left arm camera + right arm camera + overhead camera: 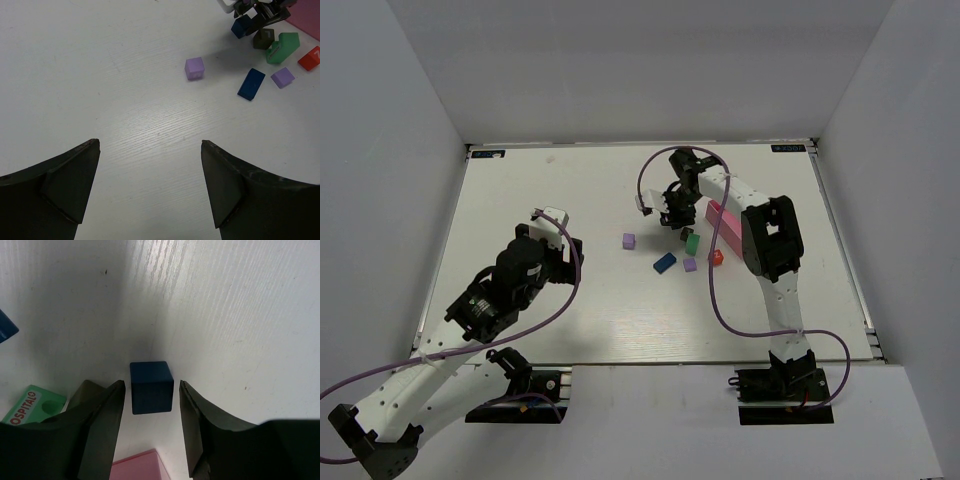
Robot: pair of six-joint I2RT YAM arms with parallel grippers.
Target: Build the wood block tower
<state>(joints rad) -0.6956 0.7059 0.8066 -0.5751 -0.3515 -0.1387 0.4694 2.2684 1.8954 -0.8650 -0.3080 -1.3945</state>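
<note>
Tray: the pink tray [722, 222] lies just beside the right claw [672, 220]. The right arm covers much of it, so its contents cannot be told.
Right claw: low over the table [550, 190], fingers apart, one on each side of the dark blue cube [151, 388]. A thin gap shows on both sides, so nothing is gripped.
Dark blue cube: on the table between the right claw's fingers, outside the tray.
Green block [283, 47]: just beside the right claw, on the table.
Other blocks: a lilac cube [194, 68], blue brick [251, 84], second lilac cube [283, 77] and red block [310, 58] lie near the right claw, all on the table.
Left claw [150, 145]: fingers wide apart, holding nothing. The blocks lie well ahead of it, to its right.
</note>
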